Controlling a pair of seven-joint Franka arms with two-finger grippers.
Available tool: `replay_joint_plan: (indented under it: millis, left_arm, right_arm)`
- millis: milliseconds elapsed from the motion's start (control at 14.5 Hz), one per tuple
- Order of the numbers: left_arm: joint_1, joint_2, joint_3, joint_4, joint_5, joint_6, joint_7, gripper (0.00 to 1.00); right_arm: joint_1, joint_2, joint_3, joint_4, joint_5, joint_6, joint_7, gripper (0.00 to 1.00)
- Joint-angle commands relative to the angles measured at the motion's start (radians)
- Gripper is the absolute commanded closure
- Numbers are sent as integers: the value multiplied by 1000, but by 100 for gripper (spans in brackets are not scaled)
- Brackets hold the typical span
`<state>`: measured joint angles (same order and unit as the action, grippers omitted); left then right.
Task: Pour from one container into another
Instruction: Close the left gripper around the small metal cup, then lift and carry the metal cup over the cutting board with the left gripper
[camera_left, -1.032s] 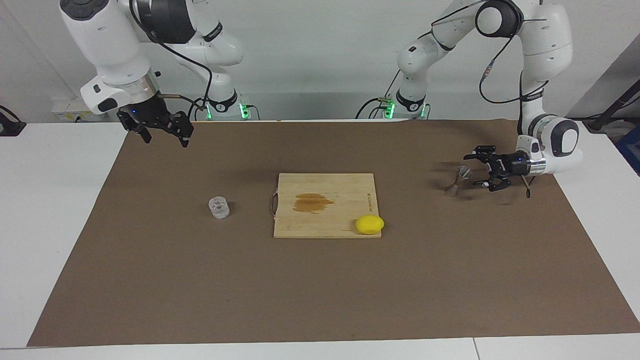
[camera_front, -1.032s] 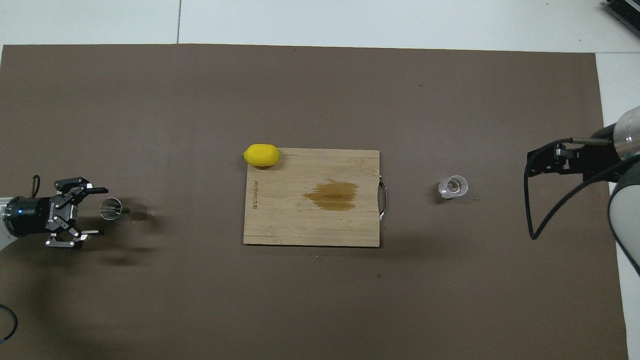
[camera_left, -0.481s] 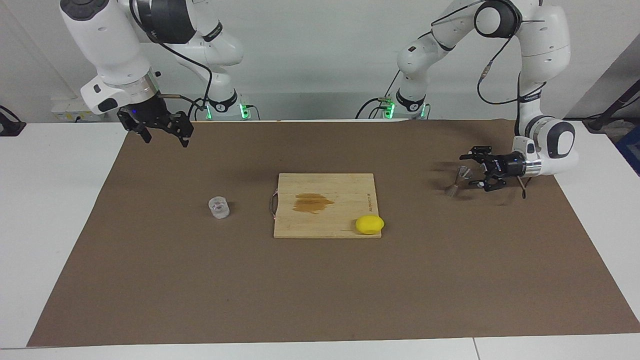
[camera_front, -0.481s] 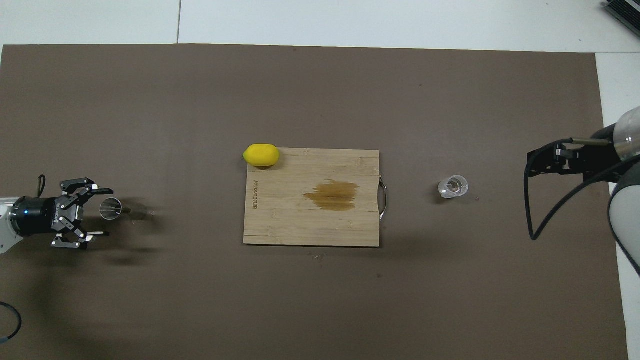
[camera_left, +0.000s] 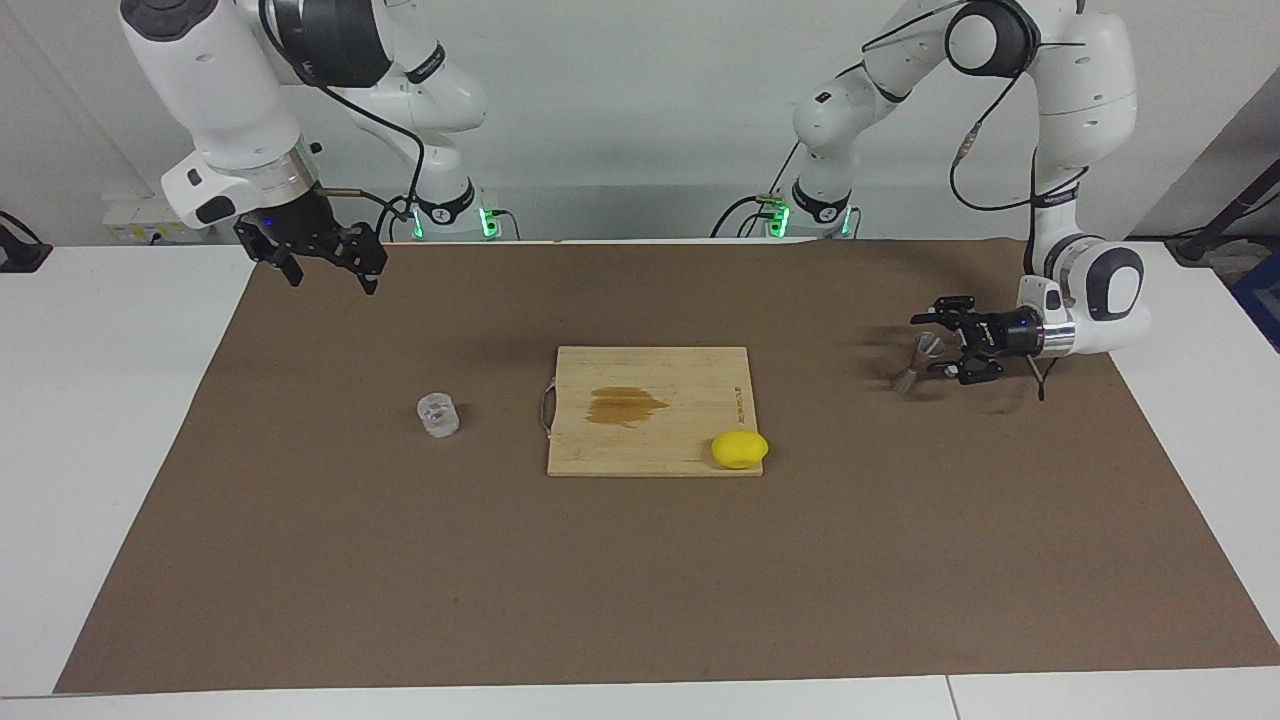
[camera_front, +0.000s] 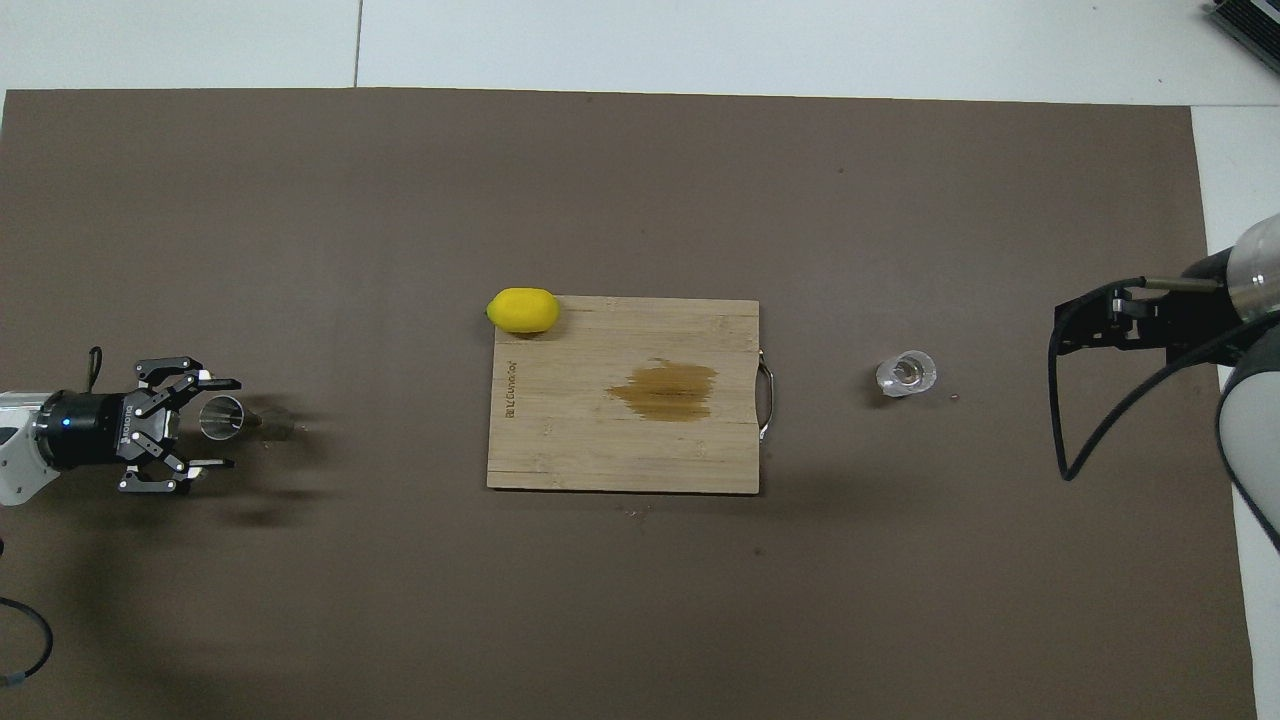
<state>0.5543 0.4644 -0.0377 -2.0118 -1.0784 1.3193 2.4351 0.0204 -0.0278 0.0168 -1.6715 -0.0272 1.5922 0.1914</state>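
Facing view: left claw (camera_left: 938, 347) spread around jigger (camera_left: 917, 362), not yet clamped; grasp step underway. Glass cup (camera_left: 438, 415) stands beside cutting board (camera_left: 650, 411). Right claw (camera_left: 330, 262) waits, spread. Next: close squarely at the jigger's waist.

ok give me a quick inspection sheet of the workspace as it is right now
surface: brown mat over a white table; no spill seen on the mat.
job's things: clear glass cup upright toward the right arm's end; metal jigger upright toward the left arm's end.
clutter: wooden cutting board mid-table with a brown stain; lemon on its corner.
claws: left claw open, low, around the jigger, not gripping; right claw open, raised, waiting.
cables: black cable along the right arm.
surroundings: white wall; blue bin and dark frame at the facing view's right edge.
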Motion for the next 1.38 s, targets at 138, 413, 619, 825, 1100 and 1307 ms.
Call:
replay_joint_plan:
  millis: [138,413,619,825,1100,1307]
  left_arm:
    - [-13,-24,12,-31,-18,21,18,32]
    - [-11,-24,12,-28,-18,21,18,43]
    - [-11,-24,12,-21,-21,18,15,52]
    - [-14,-38,10,-19,-43,-2,-2,54]
    - [-66,-67,4,-21,-84,-15,-44,54]
    - [-125,-98,4,-38,-127,-14,-80,55]
  right_arm:
    - [-7,-23,3,-25,-4,6,-23,0]
    - [-7,-23,3,-25,-4,14,-23,0]
    - [-7,-23,3,-25,-4,14,-24,0]
    - [-7,-23,3,-25,-4,14,-24,0]
    - [-8,-23,2,-27,-4,15,-24,0]
    - [-8,-23,3,-25,-4,15,-24,0]
